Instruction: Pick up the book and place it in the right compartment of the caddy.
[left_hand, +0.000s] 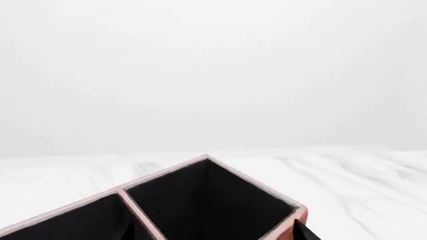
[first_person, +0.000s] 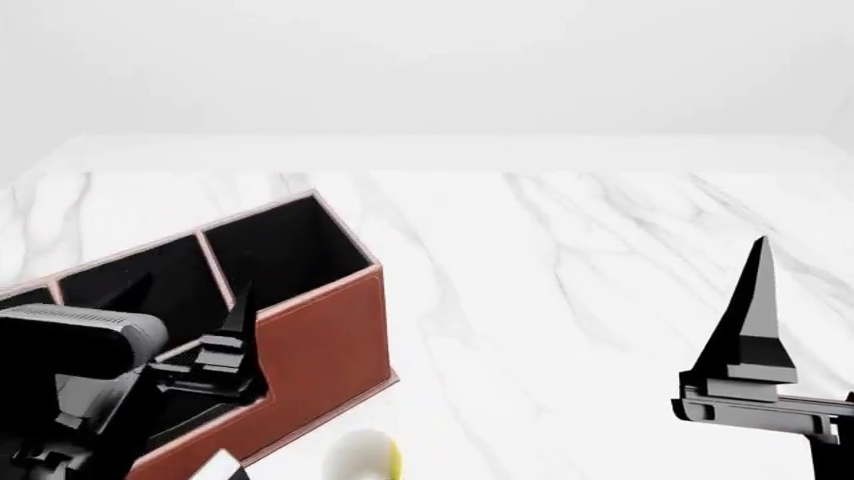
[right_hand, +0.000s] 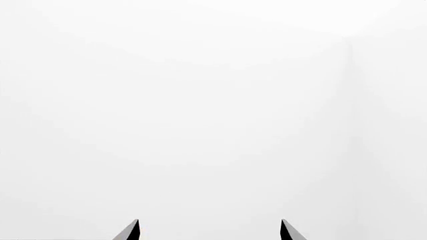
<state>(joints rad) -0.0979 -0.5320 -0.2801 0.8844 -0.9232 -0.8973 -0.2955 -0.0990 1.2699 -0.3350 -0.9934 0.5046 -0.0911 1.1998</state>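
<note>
The reddish-brown caddy (first_person: 327, 340) stands at the left of the white marble table, turned at an angle. Its right compartment (first_person: 287, 250) is black-lined, and nothing shows inside it in either the head view or the left wrist view (left_hand: 207, 200). My left gripper (first_person: 187, 300) hovers over the caddy's middle and front cells, fingers apart and holding nothing; one fingertip (left_hand: 303, 232) shows by the caddy's corner. Only a black-and-white corner of the book (first_person: 220, 464) shows at the picture's bottom edge, in front of the caddy. My right gripper (first_person: 758, 300) is raised at the right, open and empty (right_hand: 210, 232).
A white-and-yellow mug (first_person: 363, 458) sits in front of the caddy, beside the book's corner. The marble table (first_person: 561, 300) stretches between the caddy and my right arm. A plain white wall lies behind its far edge.
</note>
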